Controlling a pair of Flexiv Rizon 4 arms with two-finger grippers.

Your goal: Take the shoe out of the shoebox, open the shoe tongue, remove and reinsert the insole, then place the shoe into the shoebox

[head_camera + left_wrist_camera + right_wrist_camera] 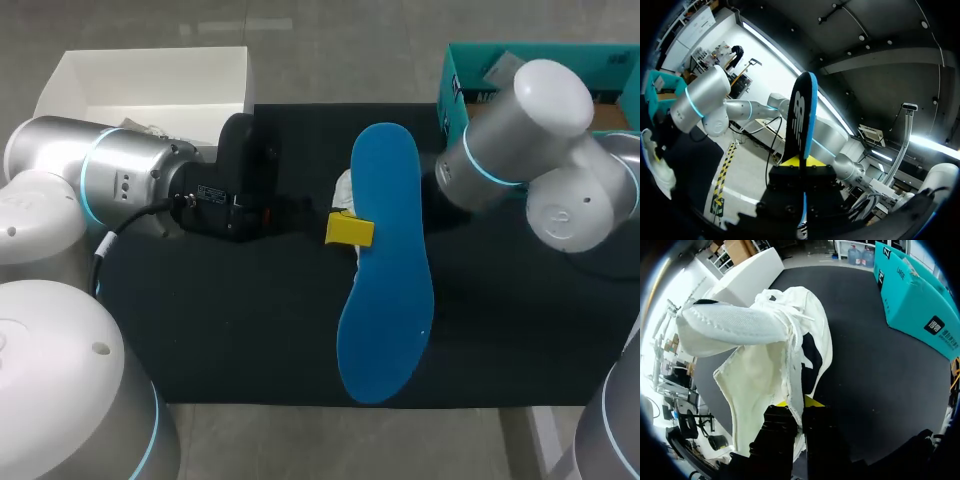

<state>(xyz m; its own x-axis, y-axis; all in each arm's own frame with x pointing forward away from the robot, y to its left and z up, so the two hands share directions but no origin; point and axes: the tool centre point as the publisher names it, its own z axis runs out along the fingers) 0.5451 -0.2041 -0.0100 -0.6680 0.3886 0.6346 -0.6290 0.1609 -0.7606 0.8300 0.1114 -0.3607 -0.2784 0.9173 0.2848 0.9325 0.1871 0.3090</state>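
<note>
While left jaws clamp the insole, right jaws pinch the shoe

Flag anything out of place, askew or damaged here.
Nothing damaged or spilled. The blue insole is out of the white shoe, pinched in the left arm's fingers over it; the right arm's fingers clamp the shoe's side wall. That fits the task.

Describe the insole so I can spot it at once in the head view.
Start at the black mat covering the table. Over its middle, the left claw grips the insole by one long edge. It is the only flat, blue, foot-shaped piece; the shoe peeking out beside it is white.
</note>
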